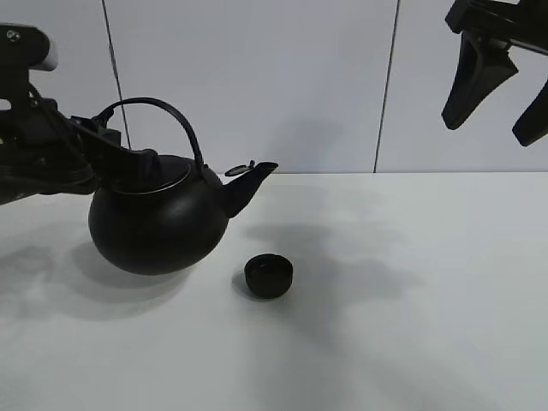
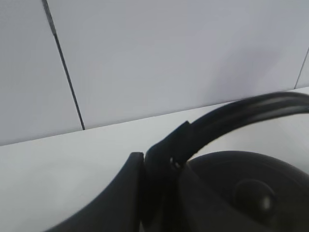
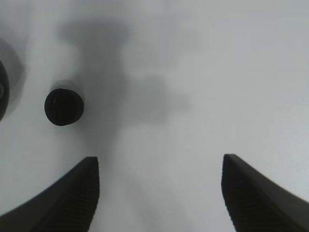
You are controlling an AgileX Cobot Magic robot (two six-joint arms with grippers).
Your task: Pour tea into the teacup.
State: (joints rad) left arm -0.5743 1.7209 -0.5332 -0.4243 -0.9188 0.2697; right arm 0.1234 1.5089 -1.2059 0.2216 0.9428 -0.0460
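Observation:
The big round black kettle (image 1: pixel 158 218) is on the left of the white table, its spout (image 1: pixel 248 181) pointing right, above and a little left of the teacup. The teacup (image 1: pixel 269 276) is small, black and handleless and stands upright in front of the spout; it also shows in the right wrist view (image 3: pixel 63 107). My left gripper (image 1: pixel 128 158) is shut on the left end of the kettle's arched handle (image 2: pixel 231 118). My right gripper (image 1: pixel 505 98) is open and empty, high above the table at the far right, well apart from the cup.
The white table (image 1: pixel 411 282) stretches right and forward of the cup. A white panelled wall (image 1: pixel 257 77) stands behind the table. An edge of the kettle shows in the right wrist view (image 3: pixel 2 96).

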